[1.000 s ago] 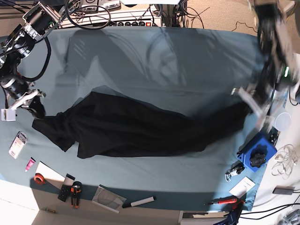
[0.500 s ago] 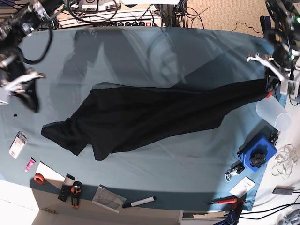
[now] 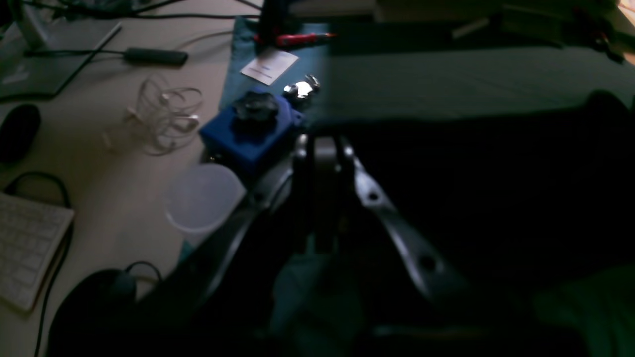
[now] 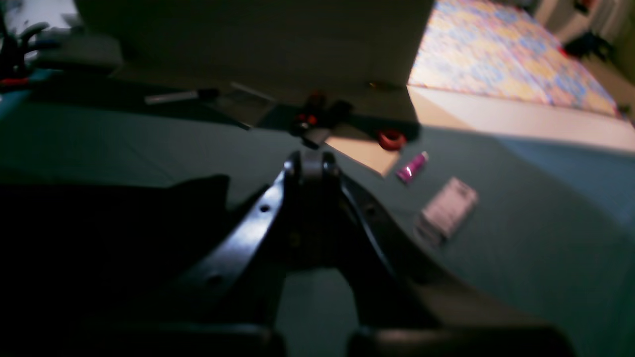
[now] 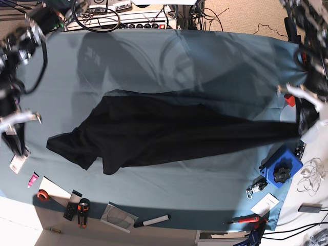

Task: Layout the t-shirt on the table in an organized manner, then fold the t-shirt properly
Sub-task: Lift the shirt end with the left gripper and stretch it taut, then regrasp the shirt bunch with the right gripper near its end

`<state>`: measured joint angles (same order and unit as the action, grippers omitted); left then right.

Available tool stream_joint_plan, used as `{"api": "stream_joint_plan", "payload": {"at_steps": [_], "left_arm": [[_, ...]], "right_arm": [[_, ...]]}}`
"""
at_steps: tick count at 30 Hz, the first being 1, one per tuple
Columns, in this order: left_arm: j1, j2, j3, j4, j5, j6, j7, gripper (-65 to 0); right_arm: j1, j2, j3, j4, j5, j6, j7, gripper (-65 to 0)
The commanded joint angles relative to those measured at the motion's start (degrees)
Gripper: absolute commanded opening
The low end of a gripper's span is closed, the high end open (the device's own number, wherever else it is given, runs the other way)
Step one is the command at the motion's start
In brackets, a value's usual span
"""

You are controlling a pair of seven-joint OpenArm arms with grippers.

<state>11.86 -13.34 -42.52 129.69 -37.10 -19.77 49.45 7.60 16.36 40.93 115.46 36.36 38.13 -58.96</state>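
The black t-shirt [image 5: 169, 133] lies stretched in a long band across the teal table [image 5: 205, 61], no print showing. At the right edge of the base view, my left gripper [image 5: 306, 123] is shut on the shirt's narrow right end. The left wrist view shows the left gripper [image 3: 322, 148] closed, with dark t-shirt cloth [image 3: 496, 188] around it. My right gripper [image 5: 18, 146] hangs shut at the table's left edge, a short gap from the shirt's left end. From the right wrist camera the right gripper [image 4: 311, 163] looks shut on nothing, the t-shirt [image 4: 99, 233] to its left.
A blue block with a black knob [image 5: 281, 169] and a clear cup [image 3: 203, 198] sit by the left gripper. Near the right gripper lie a small packet [image 5: 17, 163], a pink tube [image 5: 33, 179] and a red tape roll [image 5: 43, 195]. A marker [image 5: 152, 221] and a red screwdriver [image 5: 245, 220] line the front edge.
The left gripper has pulled the shirt's right end out to the table's right edge, drawing the cloth long and flatter. The right gripper has swung up at the left edge, clear of the shirt.
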Motion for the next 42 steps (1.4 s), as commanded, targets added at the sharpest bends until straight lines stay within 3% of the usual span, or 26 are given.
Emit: {"api": "stream_joint_plan", "payload": {"at_steps": [1, 8, 13, 17, 20, 22, 25, 29, 34, 37, 42], "left_arm": [[-1.3, -0.7, -0.3, 0.1, -0.6, 0.2, -3.0, -65.0], [-2.5, -1.0, -0.4, -1.0, 0.4, 0.2, -1.4, -65.0], [1.9, -0.9, -0.4, -1.0, 0.4, 0.2, -0.2, -65.0], [5.3, -0.5, -0.4, -1.0, 0.4, 0.2, 0.0, -65.0], [7.9, 0.0, -0.4, -1.0, 1.1, 0.2, 0.3, -65.0], [9.5, 0.0, -0.4, -1.0, 2.8, 0.2, 0.2, -65.0], [10.7, 0.0, -0.4, -1.0, 4.0, 0.2, 0.2, -65.0], [10.5, 0.0, -0.4, -1.0, 3.5, 0.2, 0.0, -65.0], [10.5, 0.0, -0.4, -1.0, 3.4, 0.2, 0.0, -65.0], [10.5, 0.0, -0.4, -1.0, 3.3, 0.2, 0.0, -65.0], [10.5, 0.0, -0.4, -1.0, 2.4, 0.2, 0.0, -65.0]], "right_arm": [[2.1, 1.4, -1.0, 0.0, -0.4, -0.7, 2.7, -65.0], [11.2, 1.4, -4.9, -7.9, -1.2, -1.6, 2.1, -65.0], [11.2, 1.3, -4.9, -10.3, 0.7, -1.5, -6.3, -65.0], [8.5, 1.7, -4.9, -10.3, 0.8, 1.9, -12.4, -64.6], [4.0, 1.5, -5.2, -10.3, 2.0, 1.9, -12.3, -50.3], [1.2, 1.1, -6.1, -10.3, 1.7, 1.8, -12.2, -48.3], [-0.5, 0.3, -9.6, -10.7, -4.1, -1.1, -7.2, -48.3], [1.7, 0.7, -17.4, -16.3, -14.7, -5.0, 6.4, -48.3], [12.0, 0.8, -27.9, -31.5, -21.9, -11.7, 10.0, -48.4], [18.8, 0.3, -32.2, -41.8, -22.9, -12.2, 13.3, -48.4], [26.7, -1.5, -37.5, -53.9, -23.8, -11.0, 13.5, -48.4]]}}
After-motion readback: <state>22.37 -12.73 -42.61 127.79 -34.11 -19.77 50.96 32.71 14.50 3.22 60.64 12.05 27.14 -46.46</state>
